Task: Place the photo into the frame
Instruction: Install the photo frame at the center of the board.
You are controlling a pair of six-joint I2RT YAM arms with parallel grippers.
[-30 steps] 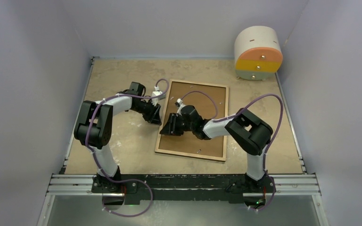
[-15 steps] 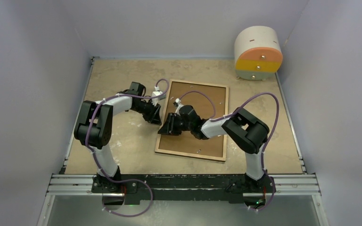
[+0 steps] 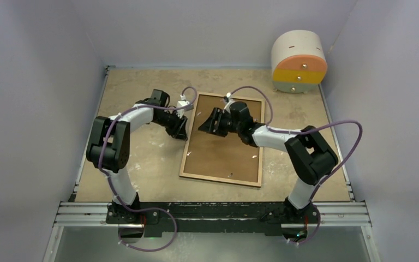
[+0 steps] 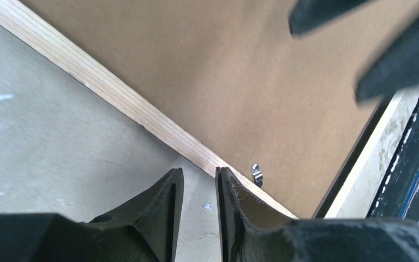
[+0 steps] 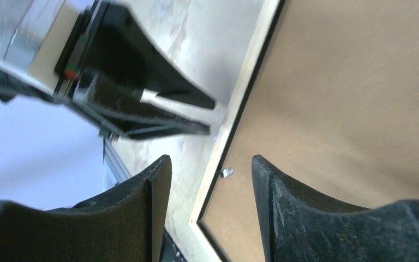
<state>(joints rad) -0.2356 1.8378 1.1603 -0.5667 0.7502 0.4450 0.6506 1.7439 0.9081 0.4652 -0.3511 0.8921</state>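
The frame (image 3: 222,179) lies back-up on the table, its light wood rail (image 4: 114,90) around a brown backing board (image 3: 223,153). The photo is hidden. My left gripper (image 3: 183,132) sits low at the frame's left rail; in its wrist view the left gripper (image 4: 198,177) is open only a narrow gap, with bare table between the fingers and a small metal clip (image 4: 257,174) just beyond. My right gripper (image 3: 203,124) hovers over the frame's far left part. In the right wrist view the right gripper (image 5: 210,164) stands wide open and empty above the rail (image 5: 240,93) and a clip (image 5: 226,172).
A round white drawer unit (image 3: 299,61) with orange and yellow bands stands at the back right corner. Grey walls close in the table on three sides. A metal rail (image 3: 213,210) runs along the near edge by the arm bases.
The right arm has swung away from the frame's left middle edge to its far left part, wrist stretched out. The left gripper has shifted slightly toward the far side.
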